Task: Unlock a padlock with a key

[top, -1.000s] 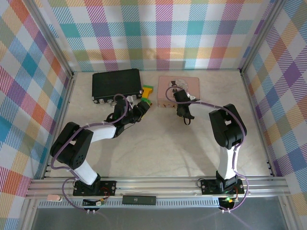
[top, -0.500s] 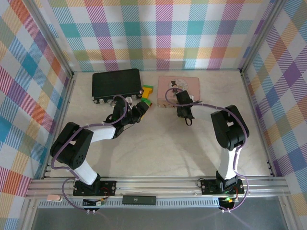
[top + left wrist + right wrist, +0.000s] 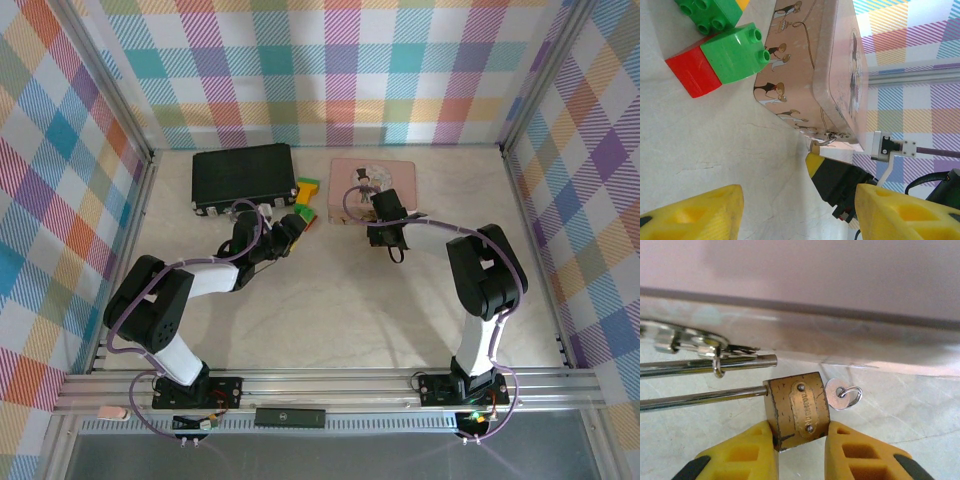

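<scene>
In the right wrist view the small brass padlock [image 3: 797, 410] is held above the table at the front of the pink tin [image 3: 805, 280]. The yellow fingers of my right gripper [image 3: 800, 450] press on both sides of its body. A silver key [image 3: 839, 392] with a small ring sticks out of its right side. The long silver shackle [image 3: 700, 399] runs left; its upper leg passes through the tin's hasp ring [image 3: 717, 367] and ends free beside the body. My left gripper [image 3: 800, 215] is open and holds nothing, a little way off from the tin [image 3: 805, 75].
A black case [image 3: 243, 176] lies at the back left. Green, red and yellow toy blocks [image 3: 305, 200] sit between the case and the pink tin [image 3: 375, 180], close to my left gripper [image 3: 285, 230]. Plaid walls enclose the table.
My right gripper has moved in towards the tin's front, and its fingers have closed in on the padlock. The left arm has stayed put.
</scene>
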Robot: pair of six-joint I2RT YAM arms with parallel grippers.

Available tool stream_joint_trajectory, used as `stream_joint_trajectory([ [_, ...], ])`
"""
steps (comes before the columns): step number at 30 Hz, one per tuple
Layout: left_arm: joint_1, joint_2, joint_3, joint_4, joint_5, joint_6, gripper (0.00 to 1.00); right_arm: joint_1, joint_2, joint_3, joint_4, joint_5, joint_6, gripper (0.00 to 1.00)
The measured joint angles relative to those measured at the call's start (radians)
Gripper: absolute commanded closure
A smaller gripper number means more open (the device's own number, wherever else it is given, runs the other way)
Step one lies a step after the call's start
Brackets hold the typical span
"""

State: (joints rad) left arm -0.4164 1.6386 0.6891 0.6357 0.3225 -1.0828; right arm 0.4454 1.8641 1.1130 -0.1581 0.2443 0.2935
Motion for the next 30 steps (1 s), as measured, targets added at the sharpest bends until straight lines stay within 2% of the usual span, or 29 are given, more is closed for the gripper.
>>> stream_joint_trajectory([
  [11, 0.013, -0.007, -0.032, 0.008, 0.003, -0.001, 0.40, -0.001, -0.003, 0.002, 0.010, -0.039, -0.026, 0.82],
  [22, 0.016, -0.010, -0.039, 0.034, 0.022, -0.001, 0.40, 0.001, -0.076, -0.008, 0.090, -0.059, -0.025, 0.82],
  [23, 0.016, -0.010, -0.039, 0.040, 0.025, -0.001, 0.40, 0.001, -0.076, -0.008, 0.089, -0.059, -0.024, 0.79],
  [27, 0.016, -0.010, -0.039, 0.050, 0.029, -0.001, 0.40, 0.001, -0.076, -0.007, 0.070, -0.026, -0.008, 0.54],
  [30, 0.016, -0.010, -0.039, 0.051, 0.029, -0.001, 0.40, 0.001, -0.074, -0.003, 0.026, 0.024, 0.009, 0.46],
])
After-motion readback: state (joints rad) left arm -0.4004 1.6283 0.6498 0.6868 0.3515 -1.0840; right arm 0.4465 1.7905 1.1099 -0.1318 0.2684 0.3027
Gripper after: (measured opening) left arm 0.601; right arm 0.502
